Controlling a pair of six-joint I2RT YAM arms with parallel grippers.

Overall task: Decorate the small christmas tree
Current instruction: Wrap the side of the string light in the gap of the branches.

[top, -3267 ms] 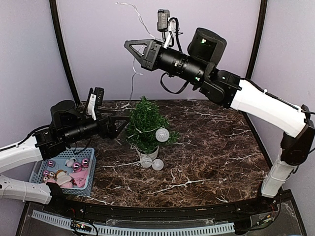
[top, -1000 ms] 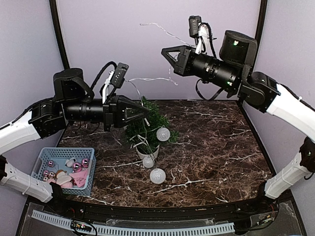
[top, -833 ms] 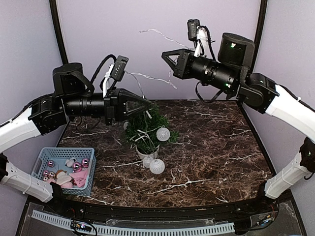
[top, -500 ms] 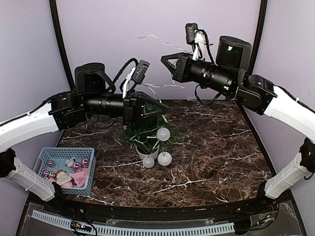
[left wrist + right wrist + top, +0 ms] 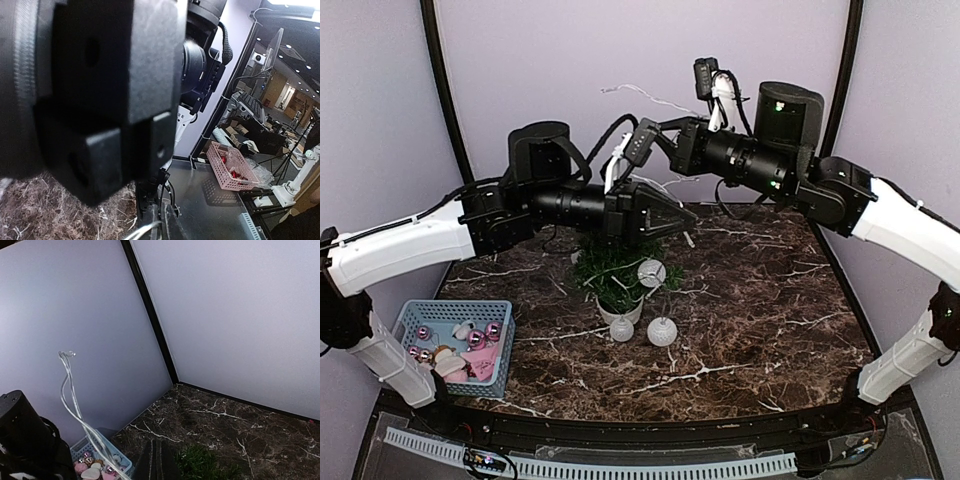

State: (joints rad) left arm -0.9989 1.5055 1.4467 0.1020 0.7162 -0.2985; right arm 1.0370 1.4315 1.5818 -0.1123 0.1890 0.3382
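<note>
The small christmas tree (image 5: 610,268) stands upright in its white pot (image 5: 620,311) on the left-middle of the table (image 5: 770,300), toward the back. One frosted ball (image 5: 651,272) sits against the tree's right side, and one more (image 5: 621,329) (image 5: 662,332) is at the front of the pot, with another hanging on the wire to its right. A thin white wire (image 5: 65,354) strays up above the tree between the arms. The left gripper (image 5: 682,224) hangs just over and right of the treetop, its fingers pinched to a point. The right gripper (image 5: 156,450) is higher and behind, jaws pressed together too (we cannot tell whether either pinches a strand). The tabletop is dark brown marble with white veins. A blue basket (image 5: 404,338) of pink baubles sits at the near left corner, well apart from the tree. Pale lilac walls (image 5: 520,80) close off the back and sides, with black posts (image 5: 445,110) at the corners. A white slotted strip (image 5: 640,467) runs along the near edge. Bare marble shows from the tree to the right edge and to the front. The left wrist view is mostly blocked by a dark blurred body.
</note>
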